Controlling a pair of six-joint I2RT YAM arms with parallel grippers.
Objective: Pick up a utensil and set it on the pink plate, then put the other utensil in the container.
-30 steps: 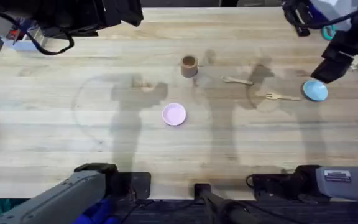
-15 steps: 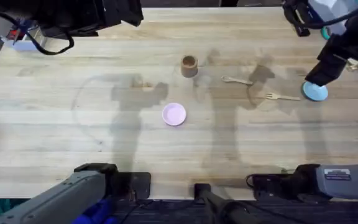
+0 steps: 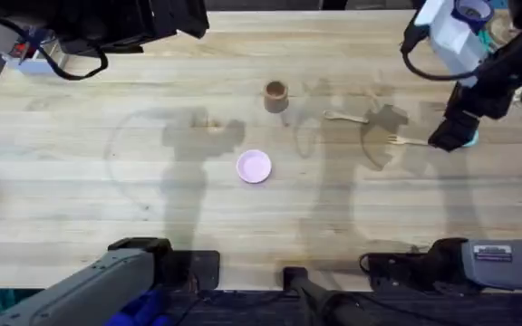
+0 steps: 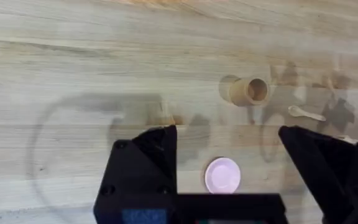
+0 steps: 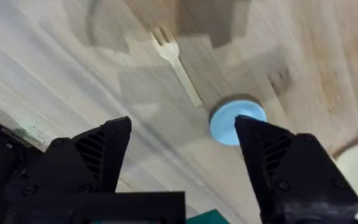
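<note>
Small pale wooden fork (image 3: 410, 140) flat on the wooden table (image 3: 80, 190), right of centre, tines toward the middle, handle running toward the far right and vanishing under the right gripper (image 3: 449, 138). Hanging right over that handle end, jaws spread wide, nothing between them and, from the wrist camera, well above the wood rather than touching it. In that wrist view, fork (image 5: 178, 61) ahead of and between the two black fingers (image 5: 98, 155), its handle ending just beside a light-blue round plate (image 5: 237, 121), which sits nearer the gap of the pincer than the tines do. Wooden spoon (image 3: 345, 117) a little farther back and toward the middle, apart from the fork, lying flat, bowl pointing toward the brown cup (image 3: 275, 95). Cup upright, near the spoon but not touching, back of centre. Pink plate (image 3: 254, 167) bare, nearer the front, just left of the cup's line, well apart from both utensils. From the left wrist camera, high over the table: left gripper (image 4: 235, 180) with fingers wide apart and holding nothing, pink plate (image 4: 222, 175) between them far below, cup (image 4: 246, 91) and spoon (image 4: 305, 112) beyond.
</note>
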